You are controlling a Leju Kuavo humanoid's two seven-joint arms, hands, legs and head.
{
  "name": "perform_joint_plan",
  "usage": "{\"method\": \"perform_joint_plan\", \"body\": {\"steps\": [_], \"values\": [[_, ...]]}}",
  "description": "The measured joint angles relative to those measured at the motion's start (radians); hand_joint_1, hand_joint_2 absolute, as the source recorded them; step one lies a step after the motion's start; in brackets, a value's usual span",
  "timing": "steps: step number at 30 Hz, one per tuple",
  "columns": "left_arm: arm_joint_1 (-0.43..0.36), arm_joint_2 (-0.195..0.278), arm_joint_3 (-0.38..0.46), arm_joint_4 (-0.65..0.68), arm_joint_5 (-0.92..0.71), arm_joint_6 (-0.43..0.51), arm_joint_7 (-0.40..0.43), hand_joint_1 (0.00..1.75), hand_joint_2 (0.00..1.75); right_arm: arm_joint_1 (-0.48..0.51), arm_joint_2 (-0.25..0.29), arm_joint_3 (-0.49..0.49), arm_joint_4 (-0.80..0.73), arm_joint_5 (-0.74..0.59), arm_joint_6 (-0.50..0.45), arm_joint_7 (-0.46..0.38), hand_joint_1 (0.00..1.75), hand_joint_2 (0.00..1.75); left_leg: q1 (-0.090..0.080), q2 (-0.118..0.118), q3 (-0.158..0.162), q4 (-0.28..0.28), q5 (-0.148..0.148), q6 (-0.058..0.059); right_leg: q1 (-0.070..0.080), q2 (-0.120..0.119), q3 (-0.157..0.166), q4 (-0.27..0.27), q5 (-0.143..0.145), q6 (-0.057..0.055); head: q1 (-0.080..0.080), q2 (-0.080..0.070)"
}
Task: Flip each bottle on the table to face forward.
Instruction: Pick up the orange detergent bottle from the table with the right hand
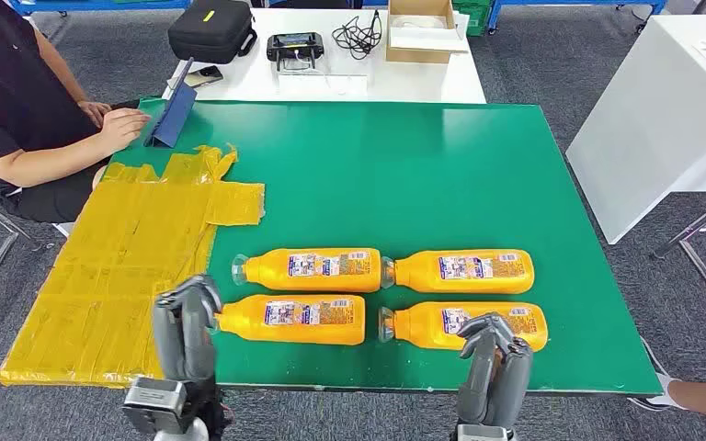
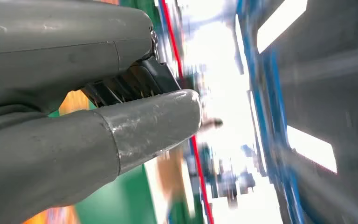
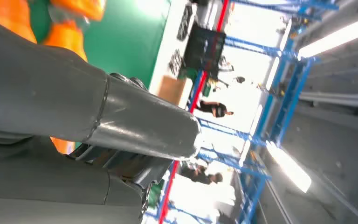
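4 orange bottles (image 1: 386, 296) lying in 2x2 on green table (image 1: 441, 165) | left robot hand (image 1: 187, 322) empty, nearly closed, by near-left bottle | right robot hand (image 1: 495, 358) empty, fingers apart, at near-right bottle, contact unclear

The left hand (image 1: 187, 323) had grey fingers above a silver, box-shaped wrist block, with dark parts beneath. The right hand (image 1: 495, 360) was a darker grey, its fingers smooth and segmented. In the left wrist view, the left hand's thumb (image 2: 135, 128) was a thick, rounded grey shell with a seam line and light scuffing; a small screw sat at the edge of the grey cover, above dark ribbed parts. The right hand's thumb (image 3: 135, 126) showed the same glossy grey shell and seam.
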Motion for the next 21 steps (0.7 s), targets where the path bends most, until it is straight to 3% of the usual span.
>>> {"method": "perform_joint_plan", "body": {"steps": [4,8,11,15,21], "values": [[-0.003,-0.002,-0.022,0.001,0.042,-0.068,0.0,1.45,0.0,0.0,0.001,0.014,0.01,-0.004,0.007,0.0,0.0,0.0,0.0,0.0,0.0,0.0,0.0,0.0,0.0,0.0,-0.001,0.0,0.0,0.0,0.0,0.0],[-0.003,-0.005,-0.032,0.001,0.081,-0.148,-0.001,0.0,0.0,0.0,0.002,0.02,0.018,-0.007,0.014,0.0,0.0,0.0,0.0,0.0,-0.001,0.0,0.0,0.0,0.0,0.0,-0.001,0.0,0.0,0.0,0.0,0.0],[-0.001,-0.008,-0.033,0.001,0.082,-0.182,-0.001,0.0,0.0,0.001,0.002,0.021,0.023,-0.006,0.046,0.0,0.0,0.0,0.0,0.0,0.0,0.0,0.0,0.0,0.0,0.0,0.0,0.0,0.0,0.0,0.0,0.0],[0.013,-0.038,-0.01,0.003,0.089,-0.302,-0.001,0.0,0.0,0.008,0.006,0.018,0.034,0.028,0.126,0.0,0.0,0.0,0.0,0.0,0.0,0.0,0.0,0.0,0.0,0.0,0.0,0.0,0.0,0.0,0.0,0.0],[0.033,-0.078,0.027,0.053,0.025,-0.236,-0.001,0.0,0.0,0.041,0.019,-0.015,0.038,0.002,0.257,0.0,0.0,0.0,0.0,0.0,0.0,0.0,0.0,0.0,0.0,0.0,0.0,0.0,0.0,0.0,0.0,0.0]]}}
